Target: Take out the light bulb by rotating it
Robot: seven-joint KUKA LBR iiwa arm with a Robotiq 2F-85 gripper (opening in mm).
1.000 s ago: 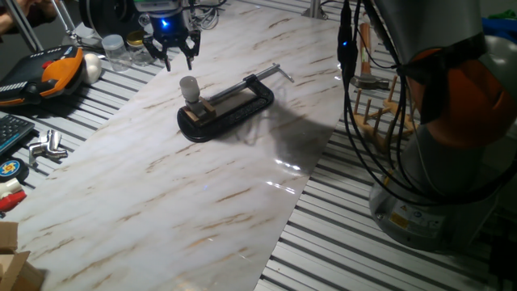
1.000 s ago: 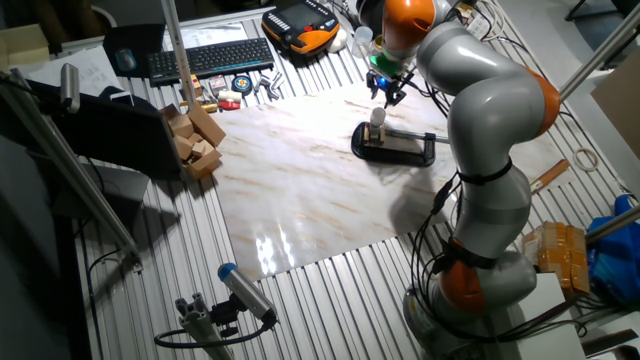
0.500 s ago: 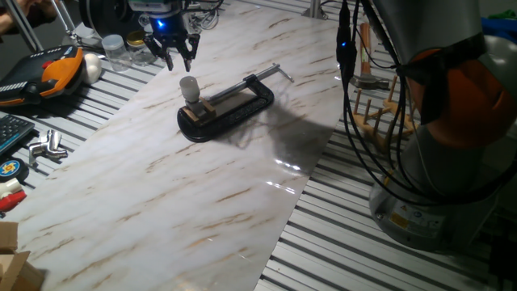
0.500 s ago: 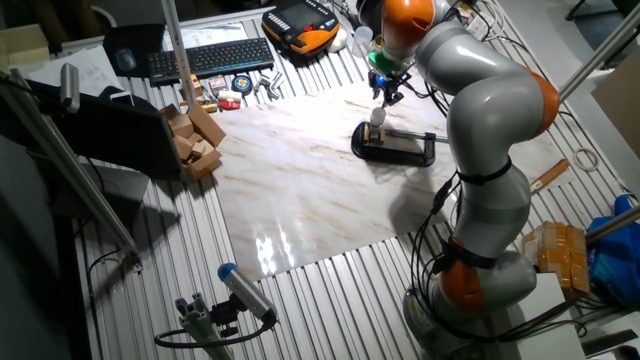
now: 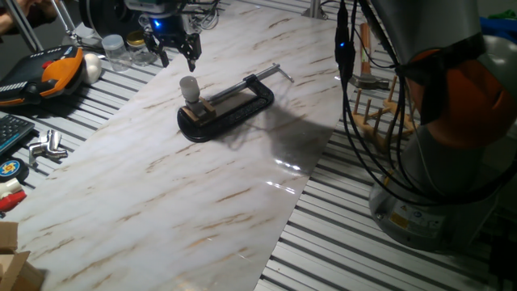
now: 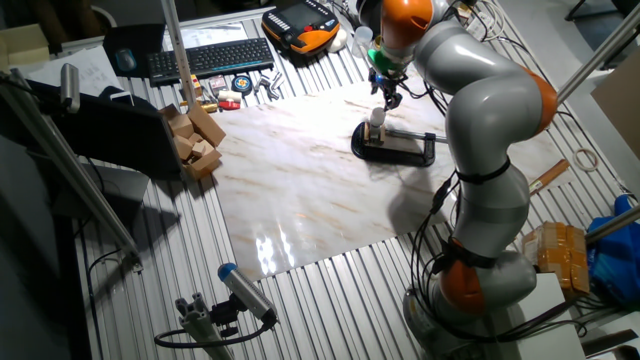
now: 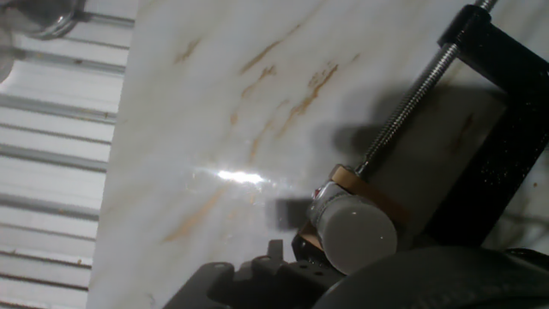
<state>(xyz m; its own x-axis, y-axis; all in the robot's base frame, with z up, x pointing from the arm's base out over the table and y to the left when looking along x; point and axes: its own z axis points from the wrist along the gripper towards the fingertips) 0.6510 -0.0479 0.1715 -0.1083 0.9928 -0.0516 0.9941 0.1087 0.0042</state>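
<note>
While the gripper (image 5: 176, 53) hangs above it with jaws spread and released, the light bulb (image 5: 190, 87), small, frosted white and round-topped, stands upright in the black C-clamp (image 5: 230, 107) on the marble surface (image 5: 161, 202).

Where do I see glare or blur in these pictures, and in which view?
Hand view: a bright glare spot on the marble board; the dark hand parts at the bottom edge are blurred. One fixed view: a reflection streak on the board near the small frosted-white round bulb in the black C-clamp. Other fixed view: glare at the board's near edge.
</note>
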